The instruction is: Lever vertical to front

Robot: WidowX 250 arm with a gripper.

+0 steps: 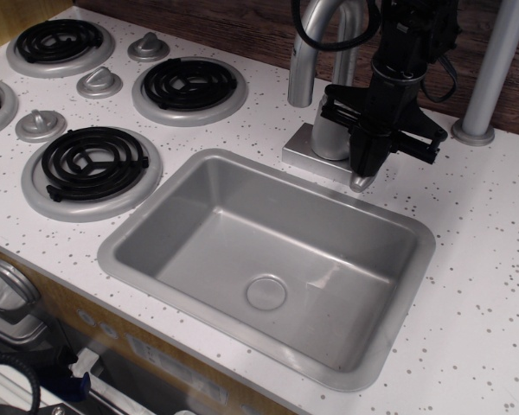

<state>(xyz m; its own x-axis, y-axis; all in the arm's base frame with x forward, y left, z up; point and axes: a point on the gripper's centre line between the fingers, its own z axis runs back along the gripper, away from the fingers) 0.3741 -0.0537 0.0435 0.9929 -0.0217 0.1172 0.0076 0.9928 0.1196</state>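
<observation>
The grey faucet body (327, 131) stands on its square base behind the sink. The lever (361, 181) is a small flat silver paddle on the body's right side. Only its tip shows, pointing toward the front over the sink's back rim. My black gripper (367, 162) comes down from above and is shut on the lever, with its fingers hiding the stub and most of the paddle.
The tall curved spout (308, 47) rises left of the gripper. The grey sink basin (199, 216) lies in front. A grey pole (487, 78) stands at the right. Black stove burners (189, 84) and round silver knobs (99, 82) lie at the left.
</observation>
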